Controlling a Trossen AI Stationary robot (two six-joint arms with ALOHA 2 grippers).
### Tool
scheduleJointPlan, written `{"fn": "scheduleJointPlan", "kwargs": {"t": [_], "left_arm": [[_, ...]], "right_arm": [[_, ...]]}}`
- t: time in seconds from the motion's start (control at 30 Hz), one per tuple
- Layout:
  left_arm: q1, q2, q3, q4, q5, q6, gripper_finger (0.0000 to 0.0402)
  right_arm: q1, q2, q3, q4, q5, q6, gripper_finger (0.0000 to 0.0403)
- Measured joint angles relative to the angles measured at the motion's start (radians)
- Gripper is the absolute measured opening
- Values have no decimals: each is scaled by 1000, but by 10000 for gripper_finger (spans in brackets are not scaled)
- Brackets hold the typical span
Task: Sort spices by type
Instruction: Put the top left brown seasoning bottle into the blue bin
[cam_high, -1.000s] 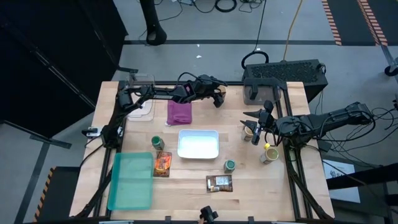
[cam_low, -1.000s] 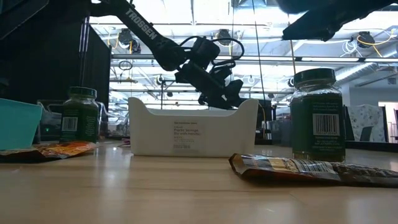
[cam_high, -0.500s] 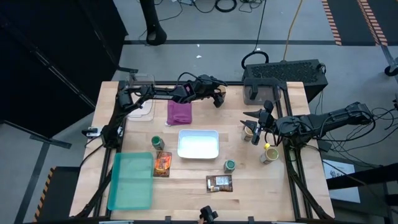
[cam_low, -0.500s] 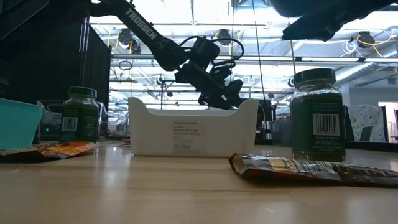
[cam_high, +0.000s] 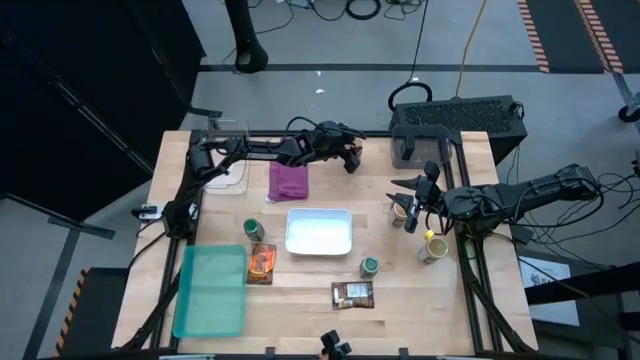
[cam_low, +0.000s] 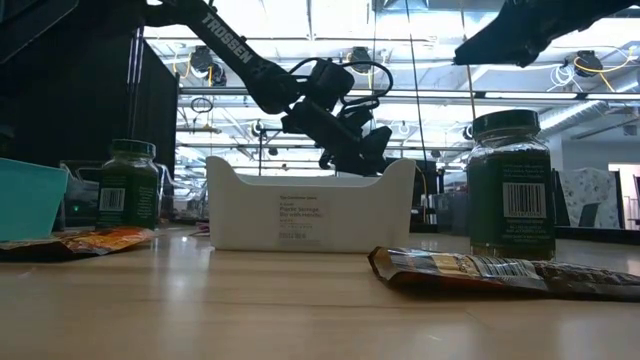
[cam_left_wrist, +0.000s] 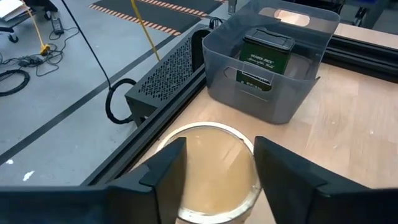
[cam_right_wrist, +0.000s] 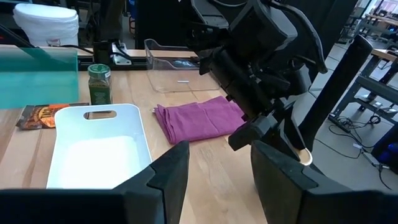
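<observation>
Jaws of left gripper (cam_left_wrist: 214, 180) narrowed around tan-lidded jar (cam_left_wrist: 214, 168), right gripper (cam_right_wrist: 214, 180) unchanged, part open, empty.

Tan-lidded jar (cam_left_wrist: 211, 171) half hidden behind the left claw (cam_left_wrist: 214, 177) fingers, its base cut off

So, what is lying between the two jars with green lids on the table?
In the high view, the white bin lies between the green-lidded jar on the left and the one nearer the front right.
</observation>
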Motion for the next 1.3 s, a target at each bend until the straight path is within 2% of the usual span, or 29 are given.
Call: {"fn": "scheduleJointPlan", "kwargs": {"t": [0.4, 0.6, 0.77, 1.13, 1.3], "left_arm": [[1, 0, 0, -8, -1, 0, 136], [1, -10, -1, -22, 1, 1, 134], [-13, -31, -3, -61, 45, -43, 134], [-20, -53, -3, -94, 22, -50, 134], [-21, -93, -5, -140, 13, -4, 134]], "right_arm": [[0, 0, 0, -1, 0, 5, 155], [0, 0, 0, -1, 0, 6, 155], [0, 0, 0, -8, 0, 6, 155], [0, 0, 0, -9, 0, 16, 155], [0, 0, 0, -11, 0, 18, 155]]}}
